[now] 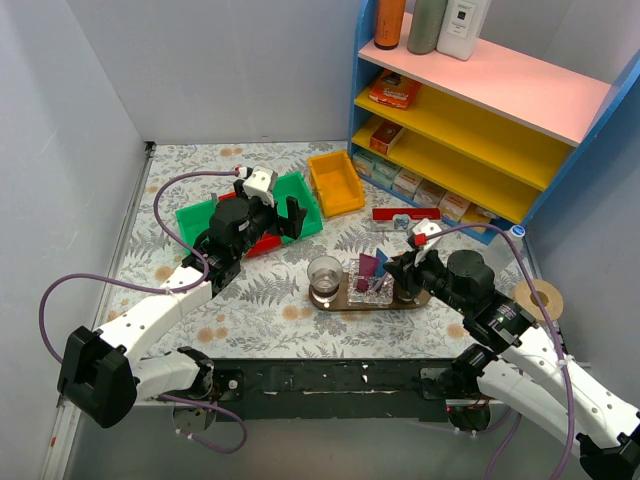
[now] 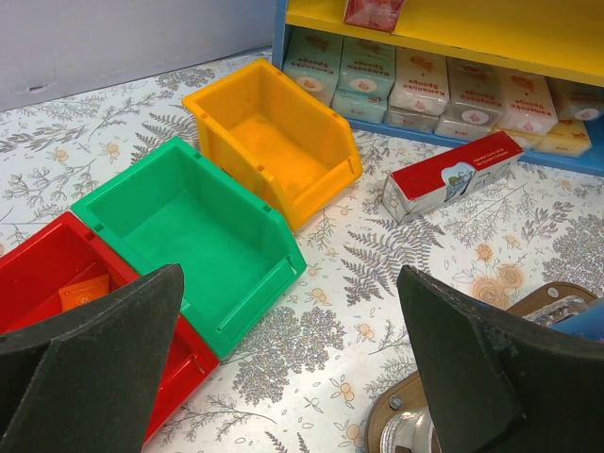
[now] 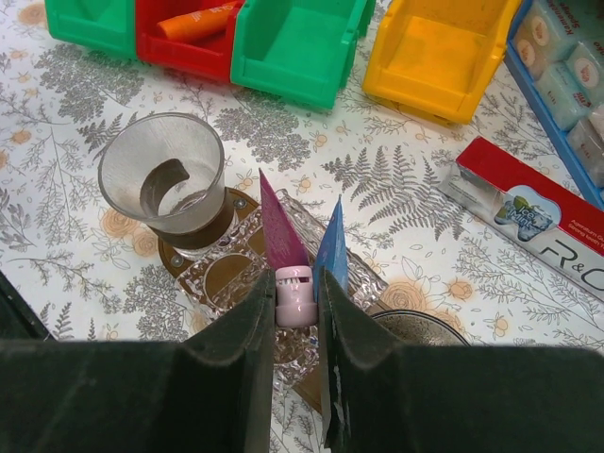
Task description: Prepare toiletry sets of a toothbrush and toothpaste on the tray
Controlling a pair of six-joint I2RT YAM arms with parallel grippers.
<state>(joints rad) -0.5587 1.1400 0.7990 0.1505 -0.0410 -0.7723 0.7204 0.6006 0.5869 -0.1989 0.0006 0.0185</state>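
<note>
Left arm: I have it point(image 1: 165, 305) stretched forward and to the right across the worktop point(image 1: 270, 310), with the wrist up by the bins.
Left end effector: it point(image 2: 293, 377) is spread as wide as it goes and holds nothing. I see it hanging above the patterned worktop beside the green bin point(image 2: 198, 236), with the red bin point(image 2: 47, 274) under its left finger.
Right arm: it point(image 1: 520, 340) is bent at the elbow and reaches in from the right, with the wrist pointing down and left toward the tray point(image 1: 338, 304).
Right end effector: it point(image 3: 295, 283) is drawn in narrow. In my wrist view the fingers sit on both sides of the end of a pink toothbrush handle point(image 3: 280, 226), pinching it.
Magenta toothpaste tube: it is over the glass dish point(image 3: 231, 278) on the tray, flat end pointing away.
Blue toothpaste tube: it point(image 3: 331, 247) stands tilted just beside the magenta one, against the outer face of one finger. I cannot tell whether it is gripped.
Tray: it lies on the worktop between the two arms and carries the glass dish and a glass cup point(image 3: 170, 175) at its left end.
Nearby: a yellow bin point(image 2: 274, 142) sits behind the green one, and a red toothpaste box point(image 2: 453, 175) lies in front of the shelf point(image 1: 470, 110).
</note>
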